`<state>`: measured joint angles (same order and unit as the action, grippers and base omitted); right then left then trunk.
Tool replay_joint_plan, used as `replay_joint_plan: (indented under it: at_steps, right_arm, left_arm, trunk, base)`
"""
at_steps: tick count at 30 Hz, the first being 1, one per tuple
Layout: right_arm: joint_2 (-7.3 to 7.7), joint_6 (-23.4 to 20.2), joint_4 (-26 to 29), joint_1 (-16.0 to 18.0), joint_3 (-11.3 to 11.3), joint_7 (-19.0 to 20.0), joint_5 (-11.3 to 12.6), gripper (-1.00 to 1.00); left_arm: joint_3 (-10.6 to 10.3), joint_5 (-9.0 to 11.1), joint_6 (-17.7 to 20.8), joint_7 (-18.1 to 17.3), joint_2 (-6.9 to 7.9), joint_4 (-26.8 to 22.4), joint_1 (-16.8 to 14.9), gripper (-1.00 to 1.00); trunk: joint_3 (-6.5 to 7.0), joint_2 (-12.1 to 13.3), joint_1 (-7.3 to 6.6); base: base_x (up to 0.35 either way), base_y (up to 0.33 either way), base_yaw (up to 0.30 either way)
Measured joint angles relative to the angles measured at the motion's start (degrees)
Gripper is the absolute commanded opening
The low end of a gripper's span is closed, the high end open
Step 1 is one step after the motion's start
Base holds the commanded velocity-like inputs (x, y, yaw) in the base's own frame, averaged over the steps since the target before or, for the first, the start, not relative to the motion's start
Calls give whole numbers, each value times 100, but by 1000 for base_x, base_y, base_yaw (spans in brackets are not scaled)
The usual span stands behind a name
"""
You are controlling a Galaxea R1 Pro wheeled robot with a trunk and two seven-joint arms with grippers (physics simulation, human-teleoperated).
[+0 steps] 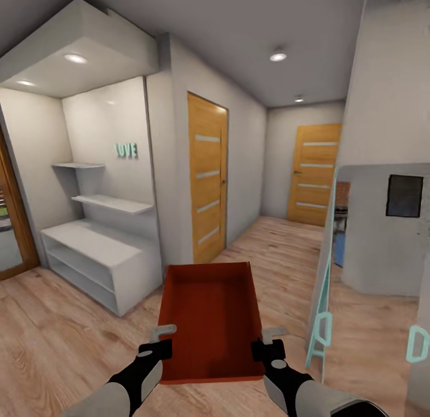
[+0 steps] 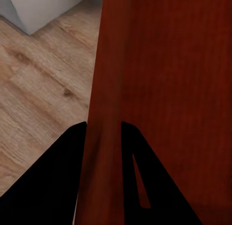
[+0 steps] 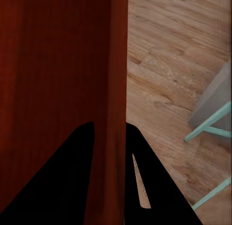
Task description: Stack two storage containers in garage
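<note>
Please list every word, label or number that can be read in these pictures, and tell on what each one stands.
"LOVE": teal letters on the white wall above the shelves.
No other text is readable; the storage container, the wooden doors and the dark panel carry none.

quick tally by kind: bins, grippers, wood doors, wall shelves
storage container: 1
grippers: 2, left gripper and right gripper
wood doors: 2, near door and far door
wall shelves: 2, upper and lower
total: 7

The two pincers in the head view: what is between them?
The orange-red container spans between the left pincer and the right pincer; each wrist view shows fingers on either side of a side wall.
</note>
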<state>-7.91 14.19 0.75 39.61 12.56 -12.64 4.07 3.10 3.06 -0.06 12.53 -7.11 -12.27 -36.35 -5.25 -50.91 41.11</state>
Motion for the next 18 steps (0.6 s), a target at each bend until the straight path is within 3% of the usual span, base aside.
replay_joint_plan:
  at_steps: [18]
  right_arm:
    - [-3,4,3,12,20,-3,7,-100]
  left_arm:
    - [5,5,-15,-6,3,-7,0,-100]
  trunk:
    - [0,0,0]
  base:
    - [326,0,-6]
